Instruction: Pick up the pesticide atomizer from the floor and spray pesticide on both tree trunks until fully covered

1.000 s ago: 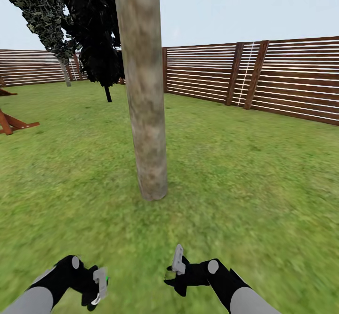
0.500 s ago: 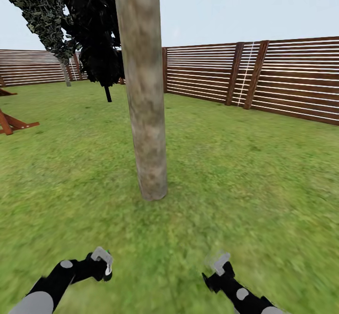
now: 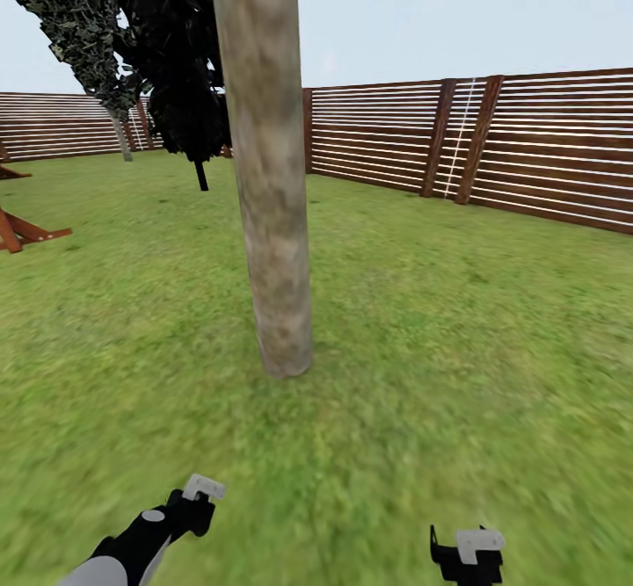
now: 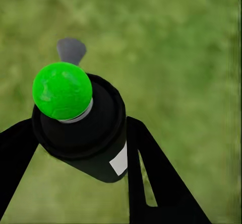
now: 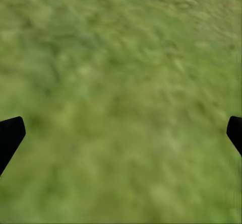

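Atomizer [image 4: 83, 128] — dark bottle with a green cap — sits pinched between the left gripper's [image 4: 80, 148] black fingers [image 4: 151, 178], over the lawn [image 3: 457, 349]. Ahead of that gripper stands the tree trunk [image 3: 272, 217]. Right gripper [image 5: 121, 133] — fingers spread wide, nothing between them.

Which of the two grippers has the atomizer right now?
The left gripper: its dark fingers clamp the black pesticide atomizer with the green top. The right gripper is spread wide with only grass between its fingers.

Brown slatted fence [image 3: 527, 142] behind grass lawn [image 3: 457, 322]; pale blue sky [image 3: 457, 15] overhead.
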